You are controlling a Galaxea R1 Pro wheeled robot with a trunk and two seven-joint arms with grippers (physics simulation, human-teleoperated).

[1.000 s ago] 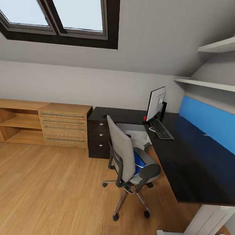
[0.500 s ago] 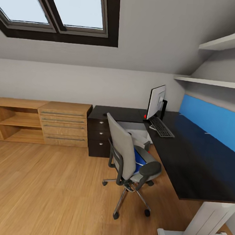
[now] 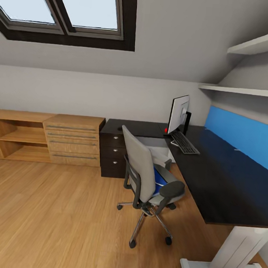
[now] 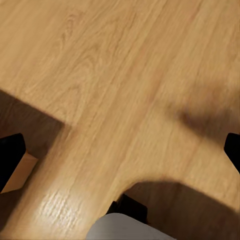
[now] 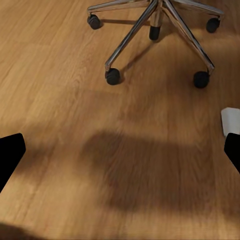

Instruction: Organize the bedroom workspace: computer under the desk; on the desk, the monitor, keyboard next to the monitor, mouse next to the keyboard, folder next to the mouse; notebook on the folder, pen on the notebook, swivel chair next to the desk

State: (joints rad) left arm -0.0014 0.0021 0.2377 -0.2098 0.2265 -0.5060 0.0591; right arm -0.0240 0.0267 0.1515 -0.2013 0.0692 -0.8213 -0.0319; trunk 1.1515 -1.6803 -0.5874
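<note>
Both my end effectors hung spread open over the floor; the folder lay ahead on the swivel chair beside the surface. My view had crept nearer.

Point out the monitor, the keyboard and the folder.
monitor [image 3: 178, 113], head view, silver-white back panel.
keyboard [image 3: 185, 143], head view, middle of the key field.
folder [image 3: 158, 181], head view, blue cover showing on the chair seat.

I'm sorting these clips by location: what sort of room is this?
Probably an attic study: a skylight in a sloped ceiling, a black desk with monitor and keyboard, and a swivel chair.
</note>
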